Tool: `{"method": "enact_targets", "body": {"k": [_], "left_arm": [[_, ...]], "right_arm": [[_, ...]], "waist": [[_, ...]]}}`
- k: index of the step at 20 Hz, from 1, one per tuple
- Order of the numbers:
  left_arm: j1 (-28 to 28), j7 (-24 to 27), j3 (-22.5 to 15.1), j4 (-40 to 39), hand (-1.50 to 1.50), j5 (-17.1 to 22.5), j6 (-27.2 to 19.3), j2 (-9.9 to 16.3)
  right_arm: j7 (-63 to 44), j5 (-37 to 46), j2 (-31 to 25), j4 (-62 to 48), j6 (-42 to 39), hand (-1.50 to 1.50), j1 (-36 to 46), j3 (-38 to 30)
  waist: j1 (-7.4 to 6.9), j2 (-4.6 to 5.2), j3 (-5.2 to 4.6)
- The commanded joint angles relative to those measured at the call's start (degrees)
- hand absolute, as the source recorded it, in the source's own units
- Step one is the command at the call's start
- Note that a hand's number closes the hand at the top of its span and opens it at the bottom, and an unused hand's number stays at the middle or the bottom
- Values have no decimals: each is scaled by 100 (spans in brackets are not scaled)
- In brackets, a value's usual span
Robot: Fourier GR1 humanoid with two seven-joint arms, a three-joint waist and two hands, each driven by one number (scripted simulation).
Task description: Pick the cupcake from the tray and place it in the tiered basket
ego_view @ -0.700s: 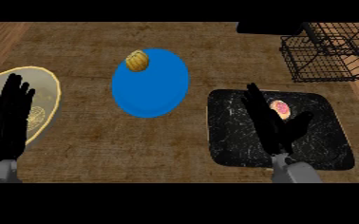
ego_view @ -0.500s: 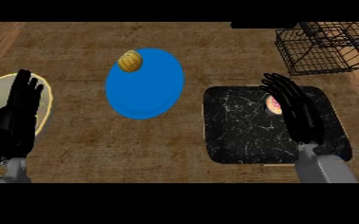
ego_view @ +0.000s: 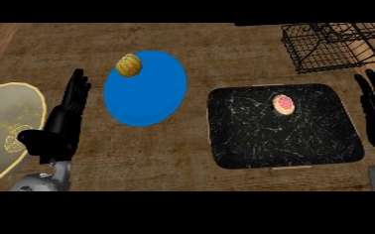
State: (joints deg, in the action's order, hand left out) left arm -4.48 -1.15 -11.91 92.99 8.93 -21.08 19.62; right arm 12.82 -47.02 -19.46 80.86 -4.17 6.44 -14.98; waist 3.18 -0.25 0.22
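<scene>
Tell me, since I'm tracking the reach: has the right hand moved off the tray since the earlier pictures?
Yes. The right hand was over the black tray beside the cupcake; now it lies past the tray's right edge.

The right hand (ego_view: pixel 367 106) is cut off by the right edge of the head view — only a strip of dark fingers and palm shows, with a sliver of forearm, so its pose cannot be told. The wire basket (ego_view: pixel 330 47) at the upper right runs out of view on the right and at the top; its tiers cannot be made out. A pale plate (ego_view: pixel 15 124) at the left is cropped by the left edge, and the left hand (ego_view: pixel 58 129) covers part of its right rim. The small round item (ego_view: pixel 129 65) on the blue plate (ego_view: pixel 147 96) is too small to identify — only a yellowish, ridged lump shows.
</scene>
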Motion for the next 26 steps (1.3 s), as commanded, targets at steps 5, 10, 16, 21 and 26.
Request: {"method": "enact_targets", "body": {"k": [5,10,16,21,26], "left_arm": [[-346,257,-346,-621,0,-444,-115,-466],[-328,48,-357,-366,0,-461,-194,-430],[-492,-76,-457,-467,0,-570,-313,-606],[-445,50,-603,-556,0,-706,-300,-701],[-707,119,-392,-758,0,-619,-39,-673]], "right_arm": [[140,-220,-1052,814,-1844,-150,-1577,-732],[-131,1606,-2458,1143,-1464,-150,-1830,-731],[-1209,2855,-3808,2384,-1151,-150,-2005,-751],[-2983,3437,-4246,3477,-711,-150,-1888,-159],[-4672,3177,-4562,3973,-696,-150,-974,402]], "waist": [[-93,6,-29],[-144,5,-52],[-143,2,-65],[-305,34,-55],[-393,49,-35]]}}
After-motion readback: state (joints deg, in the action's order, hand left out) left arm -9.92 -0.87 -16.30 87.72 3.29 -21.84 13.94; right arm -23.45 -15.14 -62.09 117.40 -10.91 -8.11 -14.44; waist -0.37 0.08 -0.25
